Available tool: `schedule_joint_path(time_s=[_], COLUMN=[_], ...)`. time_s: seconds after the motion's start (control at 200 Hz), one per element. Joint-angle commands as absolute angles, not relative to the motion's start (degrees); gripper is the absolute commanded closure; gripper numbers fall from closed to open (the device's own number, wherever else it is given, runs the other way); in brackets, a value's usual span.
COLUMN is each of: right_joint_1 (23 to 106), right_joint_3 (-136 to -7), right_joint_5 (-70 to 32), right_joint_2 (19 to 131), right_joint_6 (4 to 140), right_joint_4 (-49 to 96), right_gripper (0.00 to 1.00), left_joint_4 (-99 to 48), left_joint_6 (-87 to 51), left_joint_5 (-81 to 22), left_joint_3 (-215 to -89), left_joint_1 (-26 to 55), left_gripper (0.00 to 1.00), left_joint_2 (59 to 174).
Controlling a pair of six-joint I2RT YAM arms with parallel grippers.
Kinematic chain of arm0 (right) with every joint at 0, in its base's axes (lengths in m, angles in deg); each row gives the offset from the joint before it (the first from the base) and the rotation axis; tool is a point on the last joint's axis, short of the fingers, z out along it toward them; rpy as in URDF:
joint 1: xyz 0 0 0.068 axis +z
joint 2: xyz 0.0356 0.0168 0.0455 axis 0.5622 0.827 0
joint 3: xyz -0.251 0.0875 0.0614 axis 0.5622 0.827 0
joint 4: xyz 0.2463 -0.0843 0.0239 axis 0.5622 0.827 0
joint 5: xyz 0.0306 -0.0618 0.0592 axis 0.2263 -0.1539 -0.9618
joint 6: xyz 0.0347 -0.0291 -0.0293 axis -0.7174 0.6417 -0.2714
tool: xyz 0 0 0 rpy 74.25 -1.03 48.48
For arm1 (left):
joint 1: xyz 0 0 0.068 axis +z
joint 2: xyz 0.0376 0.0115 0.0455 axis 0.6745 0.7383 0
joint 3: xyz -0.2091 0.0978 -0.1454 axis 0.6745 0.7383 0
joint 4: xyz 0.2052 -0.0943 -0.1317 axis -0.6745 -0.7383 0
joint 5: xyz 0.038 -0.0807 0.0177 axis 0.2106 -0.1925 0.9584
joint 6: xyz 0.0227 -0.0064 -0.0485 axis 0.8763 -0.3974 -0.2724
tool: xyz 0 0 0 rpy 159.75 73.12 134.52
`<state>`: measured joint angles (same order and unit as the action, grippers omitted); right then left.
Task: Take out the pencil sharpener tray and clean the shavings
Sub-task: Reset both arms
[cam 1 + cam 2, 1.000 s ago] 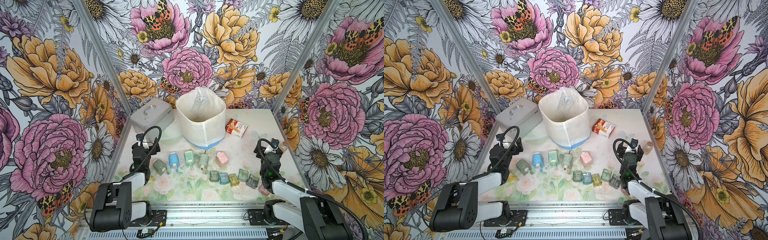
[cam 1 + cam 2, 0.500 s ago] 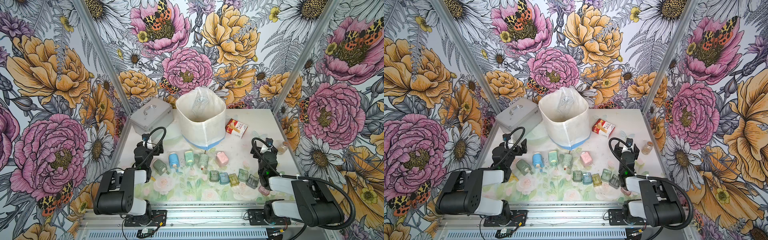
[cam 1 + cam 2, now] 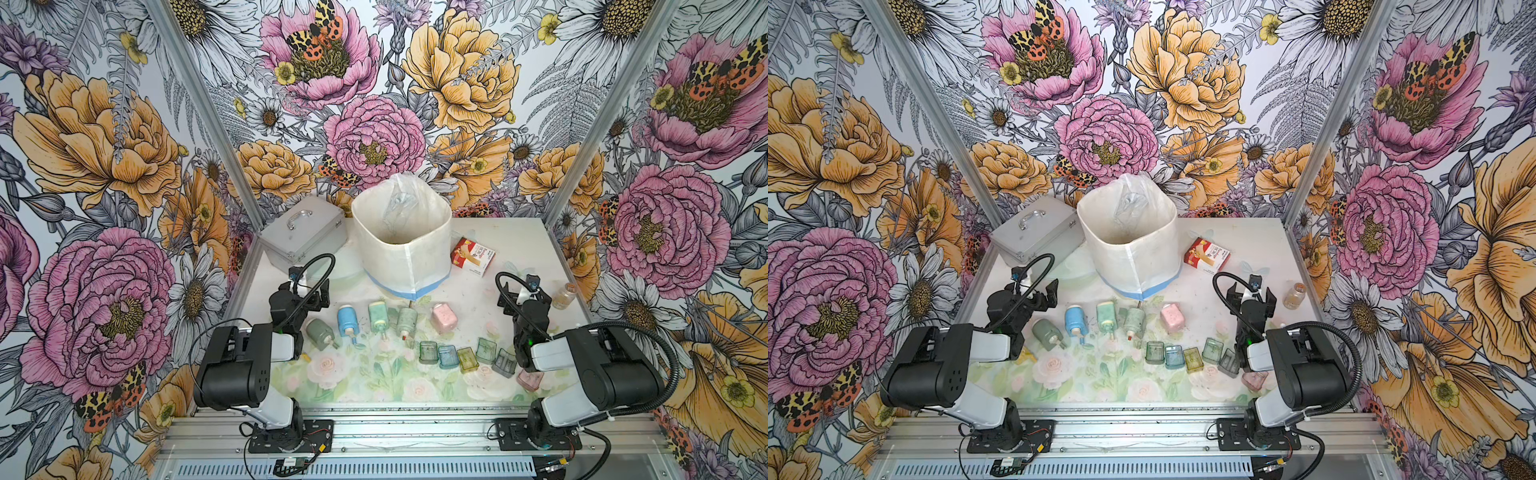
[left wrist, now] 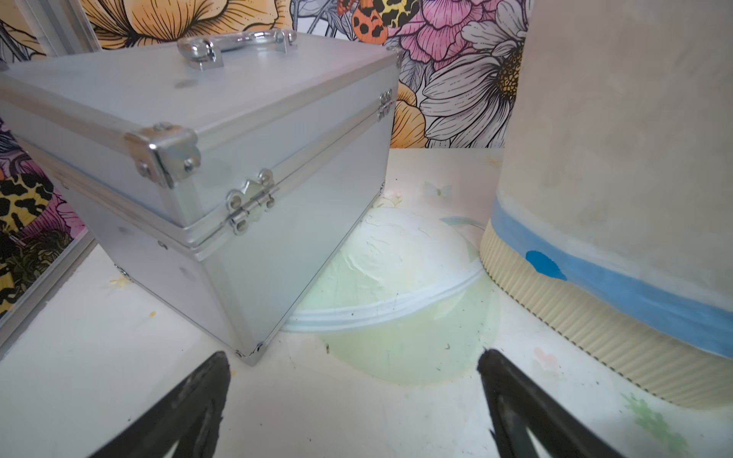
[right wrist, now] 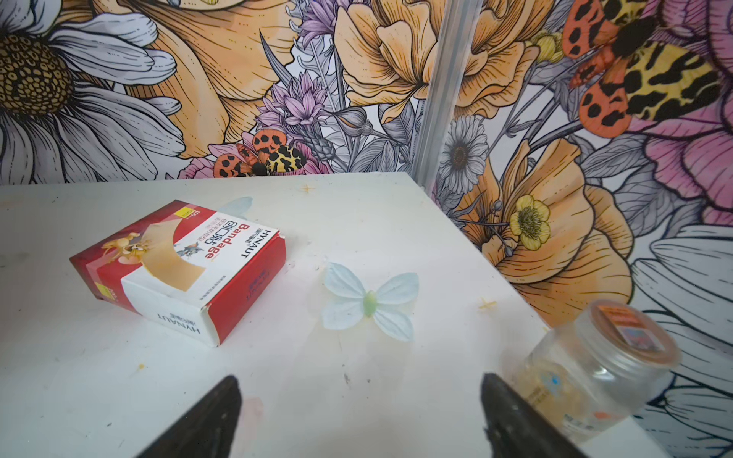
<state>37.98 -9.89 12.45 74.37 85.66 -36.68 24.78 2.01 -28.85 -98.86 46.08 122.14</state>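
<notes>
**DESK:** What does the frame show?

**OPERATOR:** Both arms are folded low at the near edge of the table (image 3: 519, 232). My left gripper (image 4: 354, 357) stands wide and empty, facing a brushed-metal case (image 4: 206, 158) with riveted corners. My right gripper (image 5: 361, 380) is equally wide and empty, just beside a small clear jar (image 5: 595, 380). The sharpeners (image 3: 378, 316), rounded pastel plastic, lie on their sides in a row before the bin (image 3: 405, 266). The trays (image 3: 467, 359) are already out. They are small translucent boxes packed in a curved line nearer me, with a pink tray (image 3: 530, 379) apart from them by the right arm's base.

**DESK:** And the mess?

**OPERATOR:** Shavings (image 4: 447, 347) show as dark flecks on the white tabletop. A brownish patch on the bin floor looks like more of them. I cannot tell whether the trays hold any.

**DESK:** What could go wrong from here?

**OPERATOR:** The trays look slick and light, and they sit so close that wide jaws going for one would likely shove its neighbour. A tray tipped short of the rim would scatter its crumbs onto the table. The bin is tall, with a soft, loose liner over a ribbed wall, so a tray edge could snag there. I also judge that a careless swing of the right arm could topple the jar or sweep the pink tray off the edge.
</notes>
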Motion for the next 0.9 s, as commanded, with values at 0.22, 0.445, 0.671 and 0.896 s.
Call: schedule_joint_path(time_s=[0.22, 0.445, 0.671, 0.896], right_joint_1=[36.93, 37.02, 37.72, 37.64], right_joint_3=[-15.81, -15.50, -14.93, -14.96], right_joint_5=[12.06, 12.11, 12.15, 12.02], right_joint_2=[74.71, 74.55, 74.66, 74.69], right_joint_6=[84.31, 84.50, 85.38, 85.38], right_joint_4=[-28.52, -29.16, -30.48, -30.34], right_gripper=[0.01, 0.01, 0.00, 0.00], left_joint_4=[23.53, 25.85, 25.32, 24.29], left_joint_6=[-0.41, 0.83, 0.59, 0.21], left_joint_5=[-12.47, -6.25, -7.44, -9.61], left_joint_3=[-100.67, -99.57, -99.90, -100.36], left_joint_1=[42.85, 40.13, 40.64, 41.58], left_gripper=[0.01, 0.01, 0.01, 0.01], left_joint_2=[121.76, 121.85, 121.84, 121.81])
